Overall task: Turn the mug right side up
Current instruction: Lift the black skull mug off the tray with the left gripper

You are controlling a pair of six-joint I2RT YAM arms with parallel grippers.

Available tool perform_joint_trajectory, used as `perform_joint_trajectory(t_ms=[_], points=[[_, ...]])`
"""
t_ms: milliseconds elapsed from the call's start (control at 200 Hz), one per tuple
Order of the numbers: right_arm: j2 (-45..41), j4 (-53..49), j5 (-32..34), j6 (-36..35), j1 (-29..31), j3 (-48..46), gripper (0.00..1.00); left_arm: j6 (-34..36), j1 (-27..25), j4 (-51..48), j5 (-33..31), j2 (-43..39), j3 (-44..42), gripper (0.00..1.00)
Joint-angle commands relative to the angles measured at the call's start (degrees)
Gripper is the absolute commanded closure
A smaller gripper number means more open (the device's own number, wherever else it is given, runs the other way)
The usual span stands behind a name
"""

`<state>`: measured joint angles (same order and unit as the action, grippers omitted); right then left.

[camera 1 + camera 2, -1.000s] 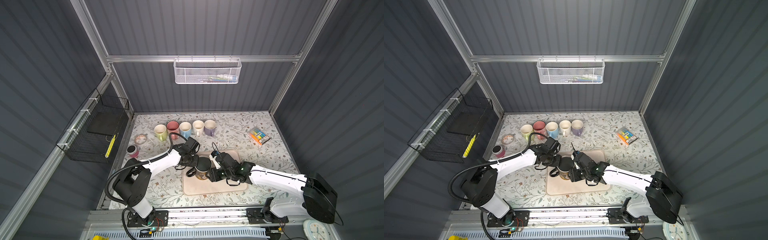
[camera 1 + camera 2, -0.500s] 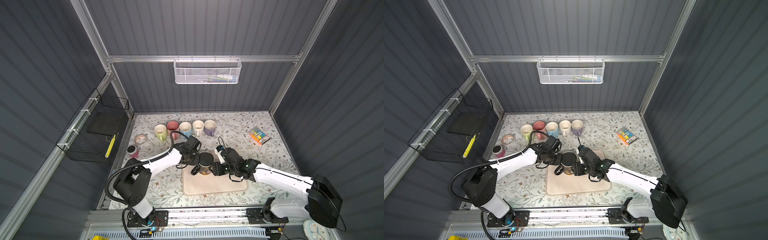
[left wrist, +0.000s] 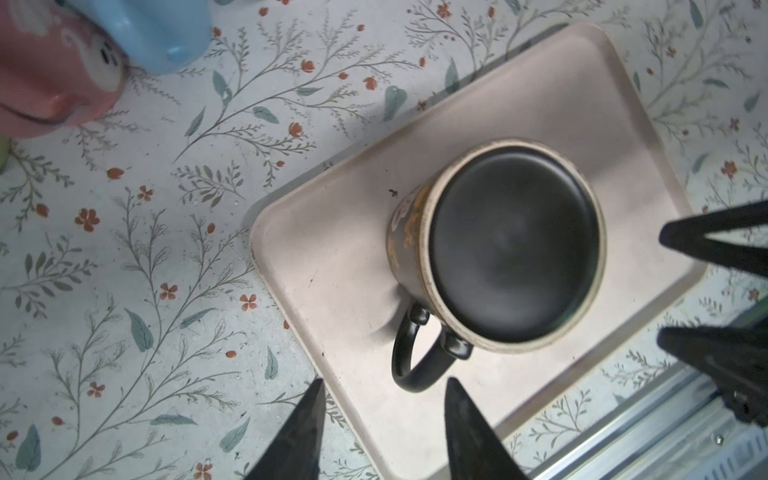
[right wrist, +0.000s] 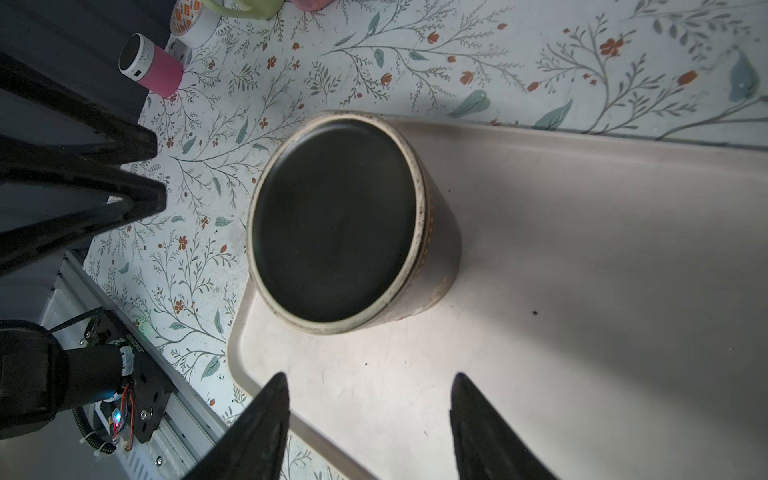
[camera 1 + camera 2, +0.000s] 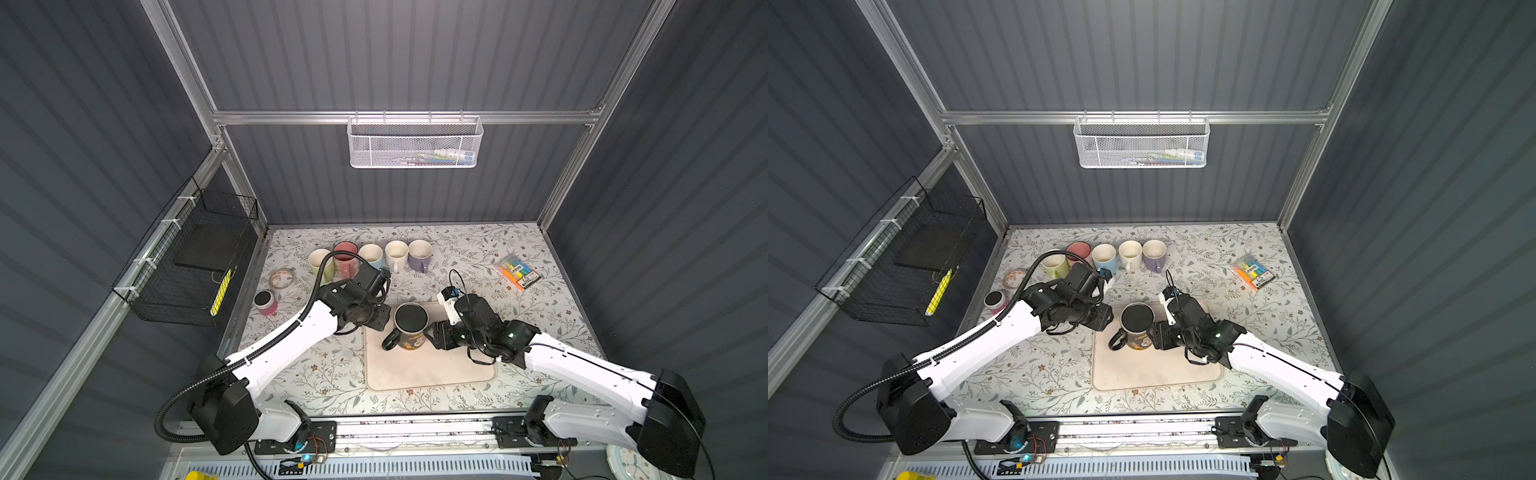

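The floral table (image 5: 478, 257) is offering open room around the tray (image 5: 428, 370). There the dark mug (image 5: 409, 328) is standing close to a corner rim, bottom up, so the turn is still to be done. The left gripper (image 3: 384, 424) and right gripper (image 4: 370, 415) are flanking it, fingers spread, gripping nothing, the left still needing to take the handle and turn the mug.

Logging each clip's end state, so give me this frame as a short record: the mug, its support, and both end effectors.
mug: black mug, standing on end, nothing holding it, handle toward front left
top face: dark round with a pale rim, the flat underside of the mug
support: beige tray, near its back left corner
left end effector: open, empty, clear of the mug
right end effector: open, empty, clear of the mug
background: five pastel mugs in a row at the back
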<state>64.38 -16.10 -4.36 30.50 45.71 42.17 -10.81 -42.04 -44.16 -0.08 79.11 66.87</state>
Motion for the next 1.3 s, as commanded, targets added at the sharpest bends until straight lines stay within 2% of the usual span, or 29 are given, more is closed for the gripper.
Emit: perform_joint_trajectory(t_ms=[0,255,695,1296], points=[[-3.7,-1.3,-0.2,-2.3,-1.0,-1.1,0.37,7.7,-0.5,-3.9,4.6,1.1,1.7,0.46],[-9.8,-2.0,-1.3,-3.9,-3.7,-2.4,0.36,13.2,-1.5,-2.3,7.3,4.4,1.0,0.43],[-11.8,-1.6,-2.9,-5.2,-7.2,-3.8,0.36,15.8,-3.0,0.4,3.5,9.9,1.1,0.42],[-14.3,0.1,-3.0,-5.8,-9.1,-7.2,0.36,16.0,-4.3,0.8,1.5,18.4,5.9,0.53]])
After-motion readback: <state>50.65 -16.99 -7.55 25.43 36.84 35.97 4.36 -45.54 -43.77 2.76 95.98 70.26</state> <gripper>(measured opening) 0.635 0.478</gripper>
